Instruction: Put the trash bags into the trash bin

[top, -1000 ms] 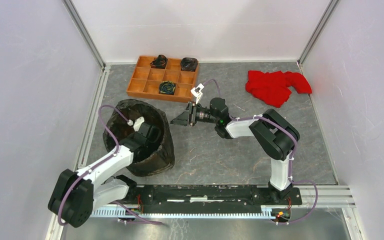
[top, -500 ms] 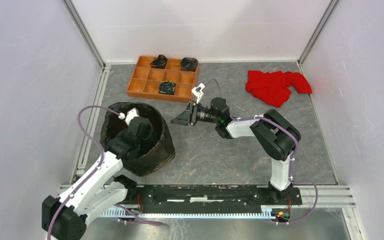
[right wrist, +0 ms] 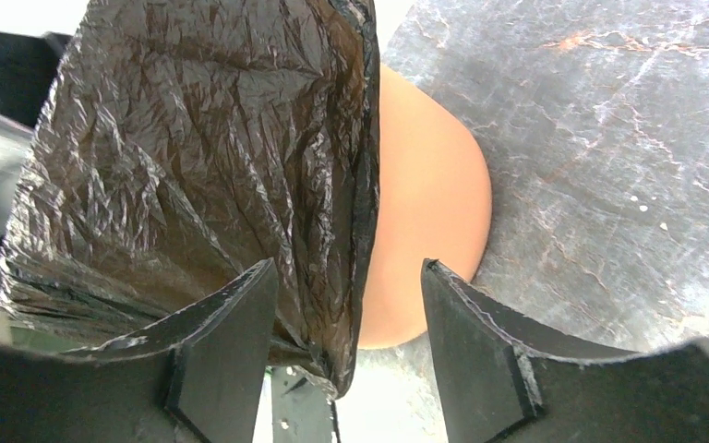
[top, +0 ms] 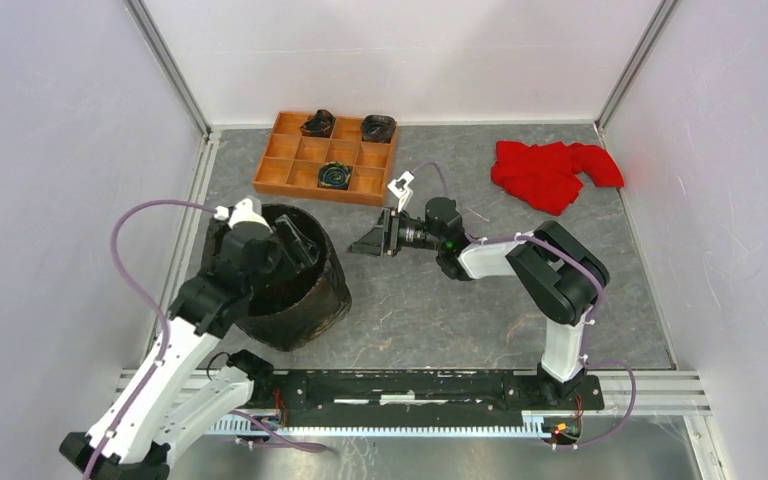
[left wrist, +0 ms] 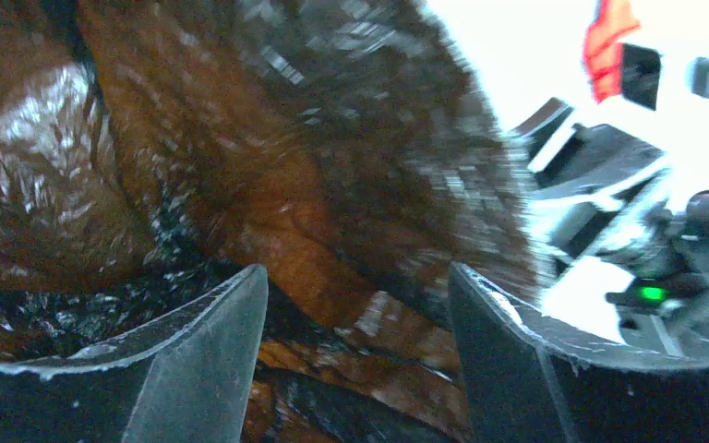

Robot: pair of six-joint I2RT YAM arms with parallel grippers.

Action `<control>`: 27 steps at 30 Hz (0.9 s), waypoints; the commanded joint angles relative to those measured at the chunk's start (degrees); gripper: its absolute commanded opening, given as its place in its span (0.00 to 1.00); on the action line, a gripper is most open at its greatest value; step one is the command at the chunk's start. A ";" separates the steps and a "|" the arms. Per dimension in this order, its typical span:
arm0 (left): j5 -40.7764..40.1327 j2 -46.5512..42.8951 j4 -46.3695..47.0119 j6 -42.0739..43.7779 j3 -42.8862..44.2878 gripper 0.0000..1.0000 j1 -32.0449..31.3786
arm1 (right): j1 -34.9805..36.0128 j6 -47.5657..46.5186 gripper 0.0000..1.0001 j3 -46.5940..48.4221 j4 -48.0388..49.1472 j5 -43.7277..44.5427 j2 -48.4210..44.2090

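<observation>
Grey worktop [top: 440, 310] carries the trash bin [right wrist: 425, 231]; trash bag [right wrist: 194, 138] film surrounds the released left gripper [left wrist: 355, 272], ahead of the released right gripper [right wrist: 346, 268]. Careless withdrawal could snag film, dragging it out.

The left gripper [top: 295, 243] dips into the open black bag [top: 315, 305]. The right gripper [top: 367, 240] hovers just right of it, near the tray [top: 282, 170]. A red cloth [top: 550, 172] lies well apart.

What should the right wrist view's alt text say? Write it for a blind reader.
A crinkly black trash bag drapes over a peach-orange trash bin, leaving part of its side bare. Two dark fingers stand open in the foreground, holding nothing, with grey marbled table at right.
</observation>
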 commanded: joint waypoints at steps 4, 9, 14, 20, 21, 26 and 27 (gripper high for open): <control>3.40 -7.74 3.04 10.26 17.18 0.89 0.26 | -1.21 -22.91 0.76 0.37 -28.77 5.58 -15.46; 7.24 -7.57 10.96 18.03 26.96 0.99 0.26 | -1.33 -41.12 0.89 2.21 -56.39 20.42 -30.84; 8.61 -6.95 17.00 24.14 30.28 1.00 0.26 | -1.30 -49.29 0.98 3.70 -74.66 33.98 -45.61; 9.27 -6.78 19.47 25.82 32.31 1.00 0.26 | -1.27 -53.15 0.98 10.83 -86.14 37.65 -59.51; 9.55 -6.83 19.61 25.58 32.61 1.00 0.26 | -1.33 -53.34 0.98 12.50 -87.03 37.45 -60.98; 9.94 -6.92 18.93 25.23 34.51 1.00 0.26 | -1.33 -52.83 0.98 19.95 -88.05 40.90 -67.45; 9.71 -7.07 18.82 25.04 34.64 1.00 0.26 | -1.42 -52.89 0.98 21.15 -88.00 41.78 -68.09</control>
